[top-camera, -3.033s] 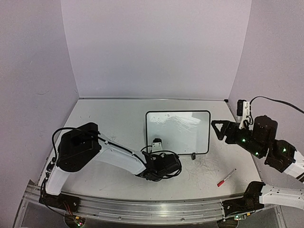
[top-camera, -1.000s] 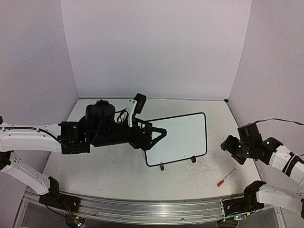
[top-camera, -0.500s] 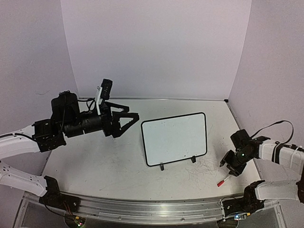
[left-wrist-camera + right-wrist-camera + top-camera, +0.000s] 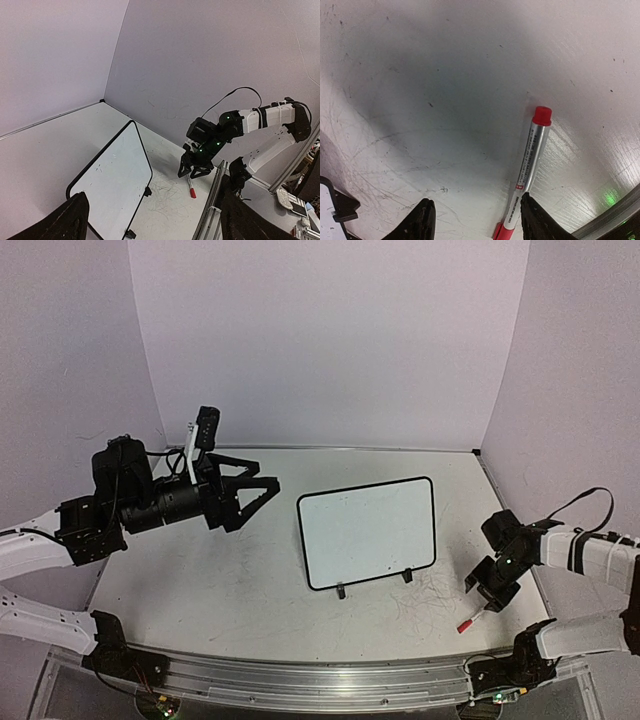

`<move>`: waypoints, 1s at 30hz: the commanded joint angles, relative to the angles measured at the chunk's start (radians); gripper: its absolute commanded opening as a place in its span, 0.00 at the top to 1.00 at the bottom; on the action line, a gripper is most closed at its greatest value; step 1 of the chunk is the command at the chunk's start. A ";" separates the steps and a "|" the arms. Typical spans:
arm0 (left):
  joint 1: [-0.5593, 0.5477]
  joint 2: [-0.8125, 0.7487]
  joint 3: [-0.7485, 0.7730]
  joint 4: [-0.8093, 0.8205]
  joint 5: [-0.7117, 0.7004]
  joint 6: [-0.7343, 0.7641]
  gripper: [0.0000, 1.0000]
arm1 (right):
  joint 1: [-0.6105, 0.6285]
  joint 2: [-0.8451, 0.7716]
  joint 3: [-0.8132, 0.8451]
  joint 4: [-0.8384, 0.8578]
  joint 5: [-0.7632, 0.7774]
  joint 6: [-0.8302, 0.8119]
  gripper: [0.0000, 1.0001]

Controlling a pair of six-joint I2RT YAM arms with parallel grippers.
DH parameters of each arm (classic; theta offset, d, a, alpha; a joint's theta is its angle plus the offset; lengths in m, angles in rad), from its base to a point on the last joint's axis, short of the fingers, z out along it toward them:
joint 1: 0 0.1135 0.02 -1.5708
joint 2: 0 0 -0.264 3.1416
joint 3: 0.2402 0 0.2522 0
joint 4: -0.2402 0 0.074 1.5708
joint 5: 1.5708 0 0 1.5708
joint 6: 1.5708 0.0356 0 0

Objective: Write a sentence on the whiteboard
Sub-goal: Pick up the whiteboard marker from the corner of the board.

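The whiteboard (image 4: 367,533) stands on its two clip feet in the middle of the table, turned slightly; it also shows in the left wrist view as the whiteboard (image 4: 110,180). No sentence shows on it: its face is plain white with faint smudges. A silver marker with a red cap (image 4: 467,622) lies on the table right of the board. My right gripper (image 4: 482,597) hangs low over it, open. In the right wrist view the marker (image 4: 527,165) lies against the right fingertip (image 4: 534,220), outside a grip. My left gripper (image 4: 265,478) is open and raised, left of the board.
The tabletop (image 4: 220,570) carries old scribble marks (image 4: 430,595) between the board and the marker. A metal rail (image 4: 300,680) runs along the near edge. Walls close in the back and both sides. One board foot (image 4: 340,207) shows at the right wrist view's lower left.
My left arm has drawn back to the left, away from the board. My right gripper has come down over the marker and its jaws have narrowed. The board stays turned from its earlier square position.
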 commanded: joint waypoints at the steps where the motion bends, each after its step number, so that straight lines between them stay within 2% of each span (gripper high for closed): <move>1: 0.003 -0.019 0.020 0.000 -0.006 0.027 0.07 | -0.005 0.019 0.034 -0.041 0.045 0.071 0.41; 13: 0.003 -0.020 0.028 -0.003 -0.035 0.019 0.07 | -0.005 0.052 0.031 -0.034 0.078 0.127 0.46; 17: 0.003 -0.004 0.044 -0.006 -0.034 0.014 0.07 | -0.005 0.044 -0.020 0.030 0.043 0.157 0.53; 25: 0.003 -0.002 0.054 -0.013 -0.054 -0.028 0.07 | -0.005 0.049 -0.059 0.081 0.041 0.174 0.58; 30: 0.002 -0.006 0.060 -0.015 -0.065 -0.061 0.07 | -0.005 0.074 -0.054 0.110 0.048 0.139 0.68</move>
